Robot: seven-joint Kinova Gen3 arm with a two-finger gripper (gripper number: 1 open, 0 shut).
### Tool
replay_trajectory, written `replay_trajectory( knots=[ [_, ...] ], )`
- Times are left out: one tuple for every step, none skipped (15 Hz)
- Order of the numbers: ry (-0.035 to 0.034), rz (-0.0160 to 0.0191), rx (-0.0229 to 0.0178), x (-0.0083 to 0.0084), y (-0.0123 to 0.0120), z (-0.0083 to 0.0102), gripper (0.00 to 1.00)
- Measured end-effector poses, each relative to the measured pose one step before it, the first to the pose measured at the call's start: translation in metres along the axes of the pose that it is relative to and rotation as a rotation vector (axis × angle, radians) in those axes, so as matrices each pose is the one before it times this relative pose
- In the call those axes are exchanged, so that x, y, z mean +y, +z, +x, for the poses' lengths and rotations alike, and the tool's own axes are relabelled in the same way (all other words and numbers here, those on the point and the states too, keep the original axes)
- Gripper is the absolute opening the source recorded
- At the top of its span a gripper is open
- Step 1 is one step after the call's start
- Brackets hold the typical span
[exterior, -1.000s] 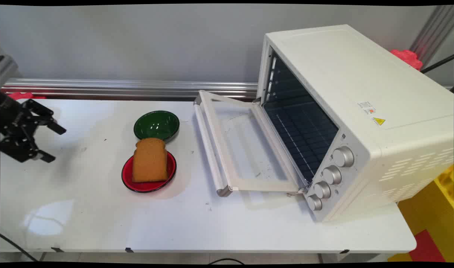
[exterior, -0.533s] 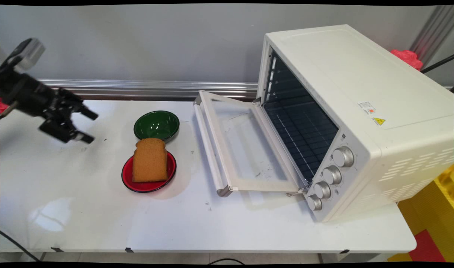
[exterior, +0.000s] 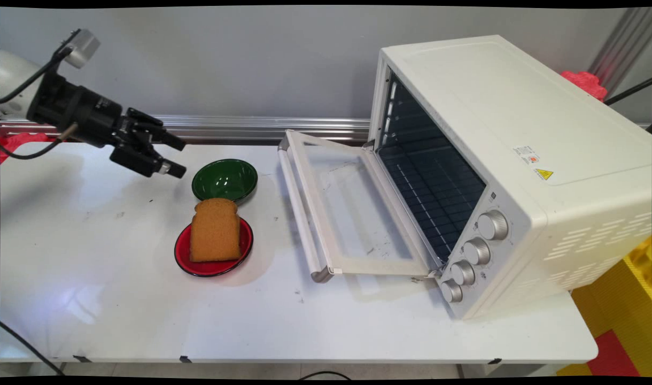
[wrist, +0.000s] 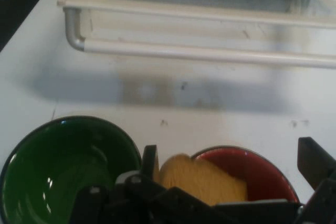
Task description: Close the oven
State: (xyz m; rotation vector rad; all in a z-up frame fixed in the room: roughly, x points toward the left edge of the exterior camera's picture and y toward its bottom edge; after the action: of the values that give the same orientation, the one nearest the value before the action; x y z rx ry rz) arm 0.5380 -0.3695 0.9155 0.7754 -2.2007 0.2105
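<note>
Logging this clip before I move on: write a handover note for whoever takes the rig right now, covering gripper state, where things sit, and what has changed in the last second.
Gripper: open, empty, above the table, just left of the green bowl; over the last second it rose and travelled right from the table's left edge.
Bread slice lies on the red plate, in front of the green bowl, unmoved.
Toaster oven stands at right, its door folded down open, rack inside bare.
Nothing is gripped or touched.
</note>
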Motion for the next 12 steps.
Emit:
replay_trajectory(
  knots=[
    [0.00472,-0.00447,0.00615,-0.00056,0.00271,0.00118,1.00],
    [0.00579,-0.00525,0.00519,-0.00060,0.00264,0.00083,1.00],
    [0.00684,-0.00594,0.00267,-0.00054,0.00237,0.00050,1.00],
    [0.00620,-0.00469,0.00216,-0.00024,0.00160,0.00041,1.00],
    [0.00629,-0.00638,0.00252,-0.00043,0.00209,0.00069,1.00],
    [0.00479,-0.00631,0.00301,-0.00023,0.00181,0.00069,0.00],
    [0.00308,-0.00570,0.00202,-0.00009,0.00148,0.00045,0.00],
    [0.00365,-0.00625,0.00101,-0.00032,0.00192,0.00050,0.00],
    [0.00377,-0.00498,-0.00037,-0.00030,0.00174,0.00017,0.00],
    [0.00280,-0.00323,-0.00048,-0.00040,0.00133,-0.00007,0.00],
    [0.00234,-0.00261,-0.00060,-0.00034,0.00105,-0.00010,0.00],
    [0.00286,-0.00242,-0.00131,-0.00034,0.00097,-0.00014,0.00]
  ],
)
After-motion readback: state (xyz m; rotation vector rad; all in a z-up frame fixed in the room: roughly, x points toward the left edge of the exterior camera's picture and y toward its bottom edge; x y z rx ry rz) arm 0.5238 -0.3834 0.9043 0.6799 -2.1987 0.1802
